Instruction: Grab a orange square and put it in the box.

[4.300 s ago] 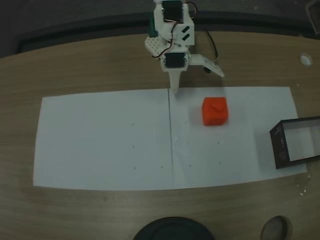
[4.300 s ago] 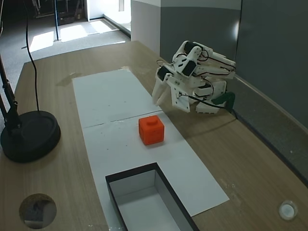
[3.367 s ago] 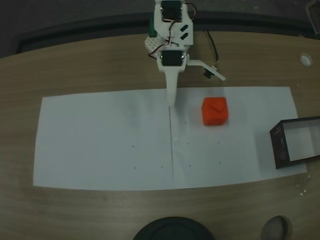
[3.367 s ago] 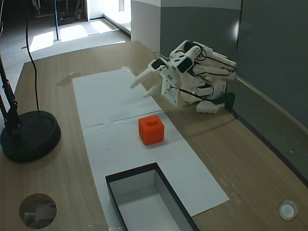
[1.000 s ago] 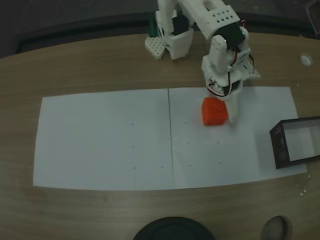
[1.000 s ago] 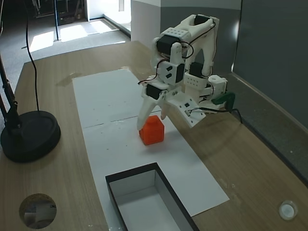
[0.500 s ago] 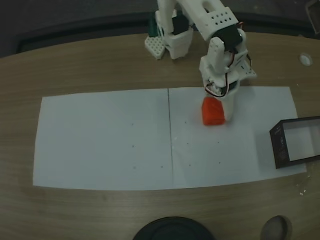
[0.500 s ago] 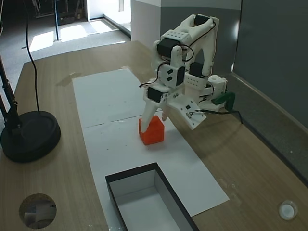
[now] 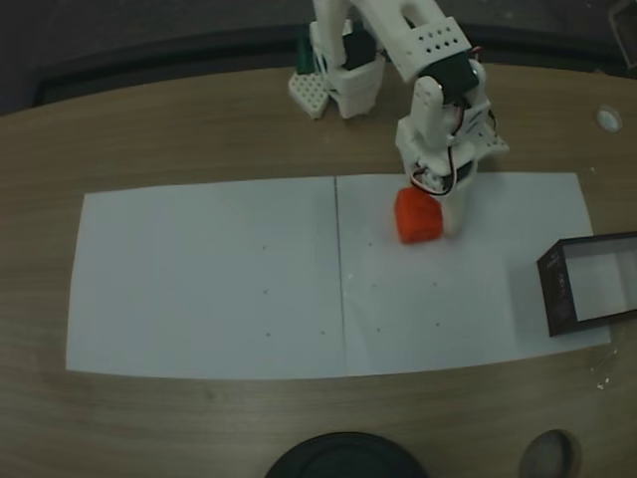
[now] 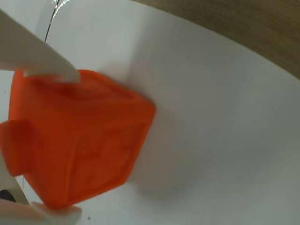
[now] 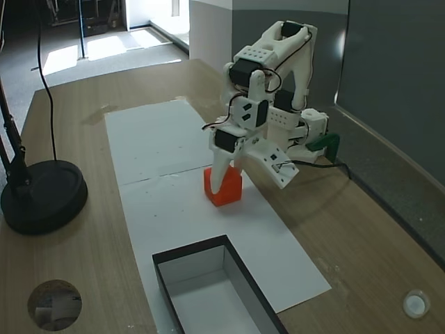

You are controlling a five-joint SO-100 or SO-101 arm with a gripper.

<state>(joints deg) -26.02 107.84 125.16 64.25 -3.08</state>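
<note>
The orange square (image 9: 417,218) sits on the white paper sheet (image 9: 199,279) that covers the middle of the wooden desk (image 9: 179,129), just to the right of the seam between the sheet's two halves in a fixed view from above. The pincer (image 9: 435,216) has come down over it and is pinching the orange square: in the wrist view one white finger (image 10: 37,58) presses on the cube's upper face and the other finger (image 10: 47,214) touches its lower edge, with the orange square (image 10: 77,140) tilted between them. In a fixed view from the side, the pincer (image 11: 226,182) straddles the orange square (image 11: 224,188), one finger running down its near face.

The box (image 9: 554,289) lies well to the right of the orange square at the paper's right edge in a fixed view from above, open side up, with bare paper between them. A round black lamp base (image 11: 42,196) stands on the desk well apart from the orange square, across the paper from the arm. A small white disc (image 9: 608,119) lies on the desk beyond the box.
</note>
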